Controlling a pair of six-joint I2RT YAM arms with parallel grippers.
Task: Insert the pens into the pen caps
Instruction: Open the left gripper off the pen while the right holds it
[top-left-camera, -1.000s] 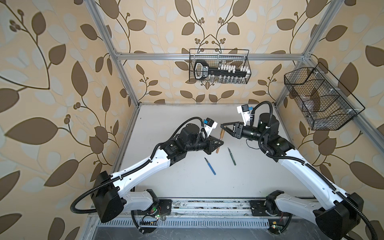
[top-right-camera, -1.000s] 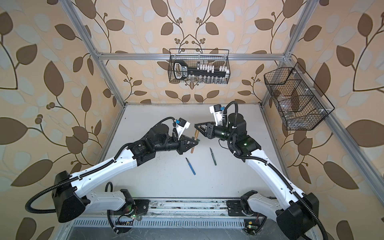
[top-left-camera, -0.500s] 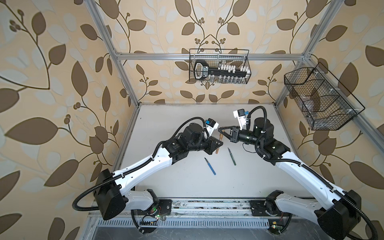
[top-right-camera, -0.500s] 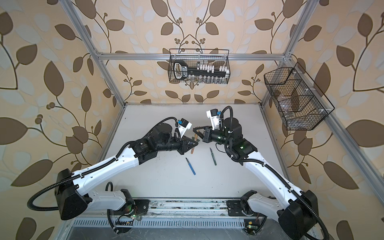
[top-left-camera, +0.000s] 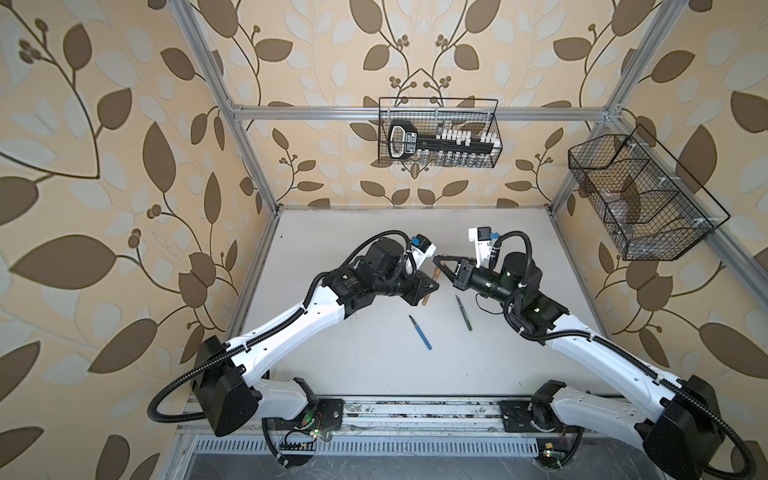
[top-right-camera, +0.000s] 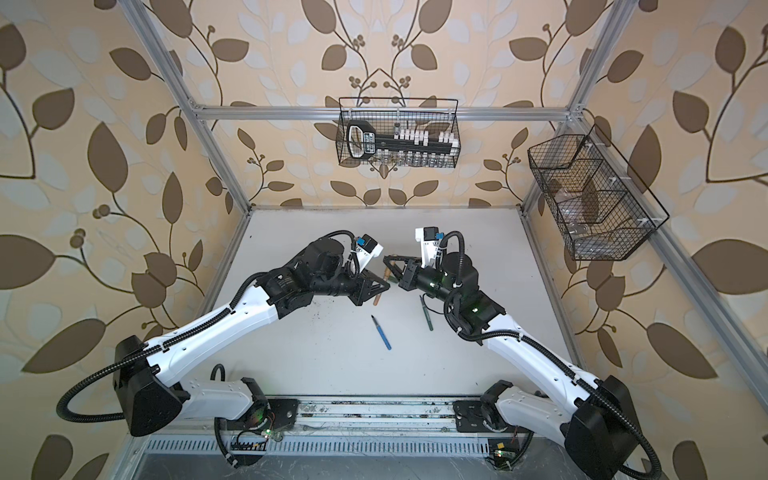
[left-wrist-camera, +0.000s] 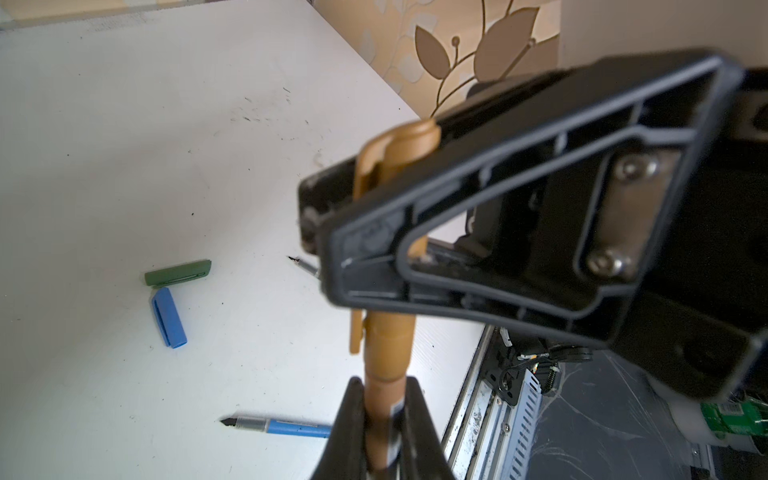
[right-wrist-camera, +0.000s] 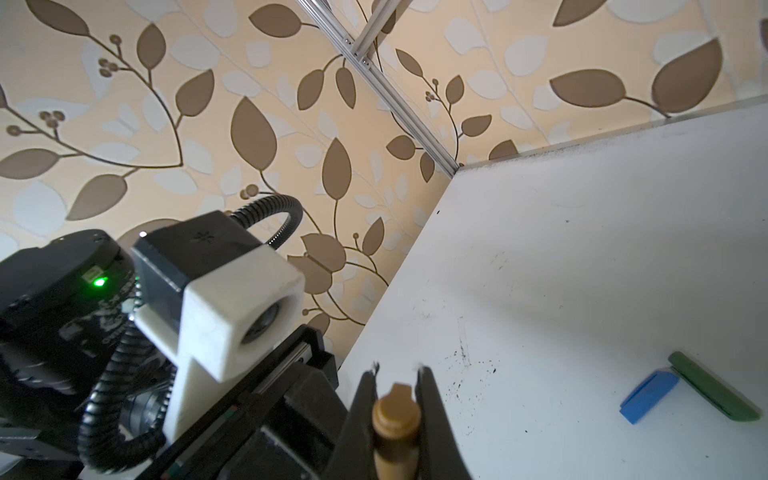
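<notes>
- Orange-brown pen (left-wrist-camera: 380, 403): held above the middle of the desk (top-left-camera: 324, 232). Its barrel is clamped in the left gripper (left-wrist-camera: 383, 419) and its front end sits inside the orange-brown cap (left-wrist-camera: 395, 149).
- Right gripper (right-wrist-camera: 398, 386): jaws are pressed together on that cap. How deeply the pen is seated cannot be told.
- Blue pen (top-left-camera: 419, 332): lies loose and uncapped on the desk, near of centre, with its dark tip pointing far.
- Green pen (top-left-camera: 463, 312): lies loose and uncapped to the right of the blue one and apart from it, tip pointing far.
- Blue cap (left-wrist-camera: 169, 318) and green cap (left-wrist-camera: 178, 272): lie on the desk at an angle, ends touching or nearly so. They show only in the wrist views.
- Handling, as judged: the pens are light, stiff, smooth plastic, and the round barrels are likely to roll or twist in a pinch.
- Hold points, as judged: take pens mid-barrel, clear of the tip. Take caps across the body, leaving the mouth free. The tips are probably delicate, and a skewed push may slip.
</notes>
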